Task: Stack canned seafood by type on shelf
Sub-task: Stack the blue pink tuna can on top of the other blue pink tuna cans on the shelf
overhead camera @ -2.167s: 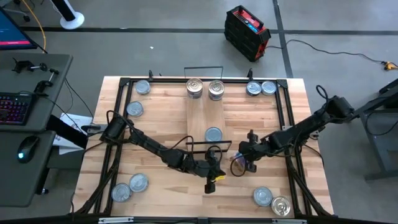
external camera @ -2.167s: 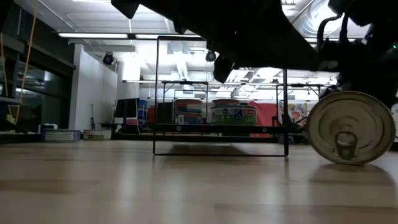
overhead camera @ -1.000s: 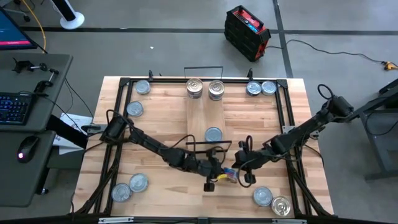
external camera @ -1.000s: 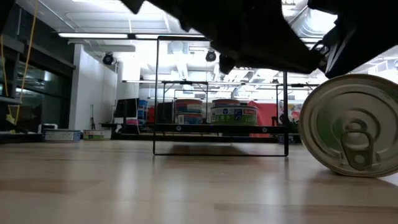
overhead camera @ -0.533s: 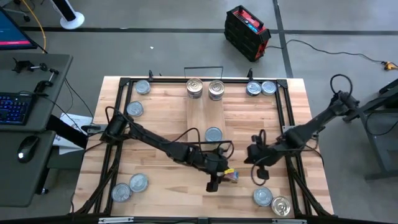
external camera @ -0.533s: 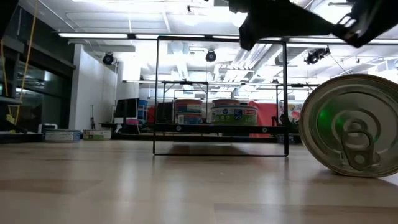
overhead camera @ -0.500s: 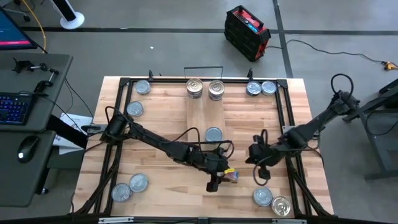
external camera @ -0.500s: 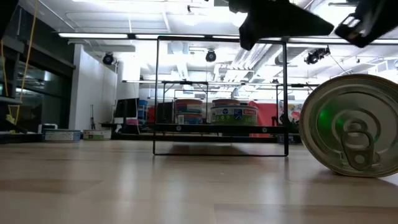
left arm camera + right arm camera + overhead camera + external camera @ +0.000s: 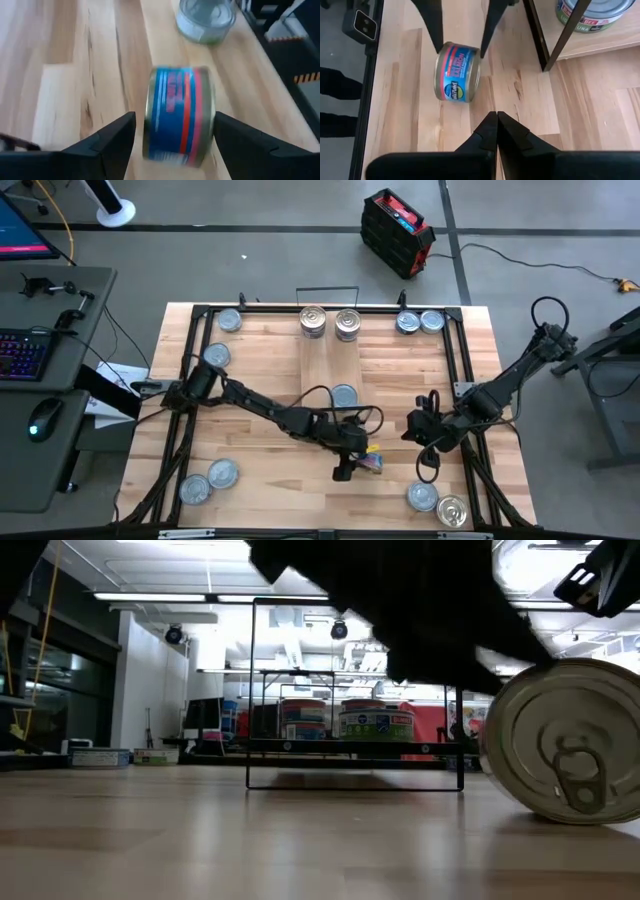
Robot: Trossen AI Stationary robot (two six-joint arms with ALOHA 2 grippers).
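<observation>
the left gripper (image 9: 170, 137) stands wide open around the tipped salmon tin (image 9: 179, 116), holding nothing, probably to grasp it for the shelf (image 9: 330, 365), while the right gripper (image 9: 497, 131) waits closed and empty nearby.

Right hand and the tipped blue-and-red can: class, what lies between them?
Bare tabletop only. The right wrist view shows the right hand, fingers together, apart from the can, which lies on its side between the left hand's open fingers.
</observation>
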